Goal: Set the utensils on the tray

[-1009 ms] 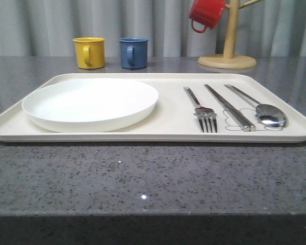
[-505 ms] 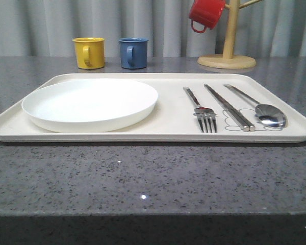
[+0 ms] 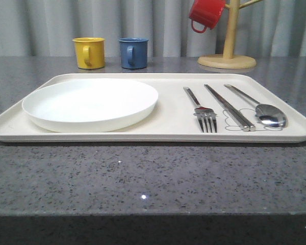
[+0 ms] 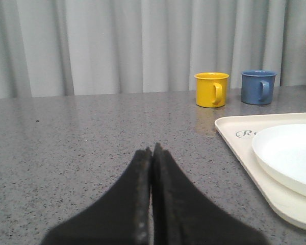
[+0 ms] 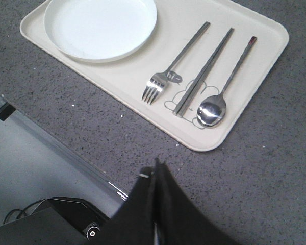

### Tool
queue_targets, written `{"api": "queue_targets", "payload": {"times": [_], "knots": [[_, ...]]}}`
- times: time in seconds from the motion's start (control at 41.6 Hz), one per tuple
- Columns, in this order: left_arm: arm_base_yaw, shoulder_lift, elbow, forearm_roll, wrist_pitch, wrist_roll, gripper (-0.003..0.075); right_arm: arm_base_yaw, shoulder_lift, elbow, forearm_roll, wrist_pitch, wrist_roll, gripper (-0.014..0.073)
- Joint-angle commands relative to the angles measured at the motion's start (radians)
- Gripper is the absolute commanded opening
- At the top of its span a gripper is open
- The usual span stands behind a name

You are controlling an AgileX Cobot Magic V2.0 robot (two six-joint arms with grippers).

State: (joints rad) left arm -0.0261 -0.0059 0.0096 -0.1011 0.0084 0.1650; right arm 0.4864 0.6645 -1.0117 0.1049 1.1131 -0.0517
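Observation:
The cream tray (image 3: 168,122) lies across the table. On its left half rests the white plate (image 3: 90,103). On its right half lie the fork (image 3: 200,109), the chopsticks (image 3: 229,107) and the spoon (image 3: 260,108), side by side. From above, the right wrist view has the tray (image 5: 245,102) with the plate (image 5: 100,27), fork (image 5: 174,64), chopsticks (image 5: 204,71) and spoon (image 5: 222,89). My right gripper (image 5: 154,166) is shut and empty, above the table's front edge near the tray's corner. Left of the tray (image 4: 245,153), my left gripper (image 4: 152,151) hangs shut and empty over bare table.
A yellow mug (image 3: 88,52) and a blue mug (image 3: 133,52) stand behind the tray. A red mug (image 3: 205,14) hangs on a wooden mug tree (image 3: 227,60) at the back right. Grey curtain closes the back.

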Motion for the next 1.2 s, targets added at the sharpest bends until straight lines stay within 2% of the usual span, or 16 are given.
{"api": "queue_targets", "payload": {"times": [0.0,0.793,0.913,1.177], "knots": [[0.002,-0.021,-0.003,0.002,-0.082,-0.015,-0.0018,0.001,0.002,-0.023,-0.002,-0.064,-0.009,-0.0069],[0.002,-0.021,-0.003,0.002,-0.082,-0.015,-0.0018,-0.002,-0.01,-0.011,-0.017,-0.087,-0.009,-0.0069],[0.002,-0.021,-0.003,0.002,-0.082,-0.015,-0.0018,-0.092,-0.08,0.091,-0.018,-0.271,-0.009,-0.0069],[0.002,-0.021,-0.003,0.002,-0.082,-0.015,-0.0018,-0.378,-0.362,0.565,-0.02,-0.805,-0.009,-0.0069]]}}
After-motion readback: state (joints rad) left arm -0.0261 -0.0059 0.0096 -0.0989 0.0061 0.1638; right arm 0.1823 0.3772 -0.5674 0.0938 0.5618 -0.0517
